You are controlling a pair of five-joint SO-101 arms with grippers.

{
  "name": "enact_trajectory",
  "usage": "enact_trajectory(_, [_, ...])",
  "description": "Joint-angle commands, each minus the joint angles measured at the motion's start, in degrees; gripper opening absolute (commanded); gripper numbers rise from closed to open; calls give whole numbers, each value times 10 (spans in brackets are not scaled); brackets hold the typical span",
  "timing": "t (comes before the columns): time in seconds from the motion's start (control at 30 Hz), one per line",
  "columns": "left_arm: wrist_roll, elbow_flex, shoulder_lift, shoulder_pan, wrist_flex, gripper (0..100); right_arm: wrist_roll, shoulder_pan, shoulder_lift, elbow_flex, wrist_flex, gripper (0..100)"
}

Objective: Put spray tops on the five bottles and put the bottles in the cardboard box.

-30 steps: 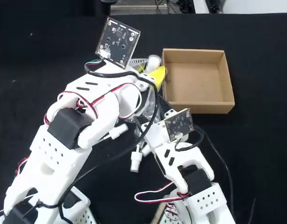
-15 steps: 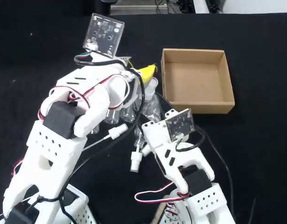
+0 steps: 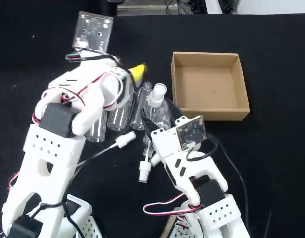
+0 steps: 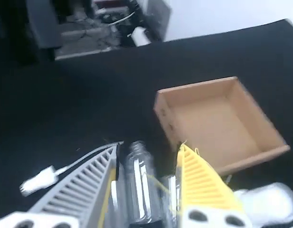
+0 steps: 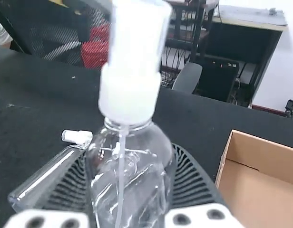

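The square brown cardboard box (image 3: 212,114) was matt, fibrous paperboard with plain cut edges. The black table cloth (image 3: 276,54) looked like soft, dull fabric without shine. The clear round bottle (image 5: 130,175) was smooth, glossy and transparent, plastic or glass I could not tell. Its white spray top (image 5: 132,80) was smooth opaque plastic with a faint sheen. The black ribbed fingers (image 5: 191,183) around that bottle were matt plastic. The yellow ribbed finger (image 4: 201,185) and grey ribbed finger (image 4: 84,183) were matt, grooved plastic too. The white arm shells (image 3: 68,124) had a smooth satin plastic finish, and the red and white wire (image 3: 162,205) a glossy sleeve
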Motion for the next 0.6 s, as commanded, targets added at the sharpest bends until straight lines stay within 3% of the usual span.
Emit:
enact_trajectory(0.0, [-2,-17,-55,-58,46,202,-2,11,-11,-19,3,11])
enact_trajectory(0.2, [2,124,-63,-175,14,202,-3,75,-10,-54,52,11])
enact_trajectory(0.37, [4,332,-64,-198,-134,202,-2,143,3,-175,182,11])
enact_trajectory(0.57, [4,490,-65,-197,-304,202,-4,195,131,-242,149,11])
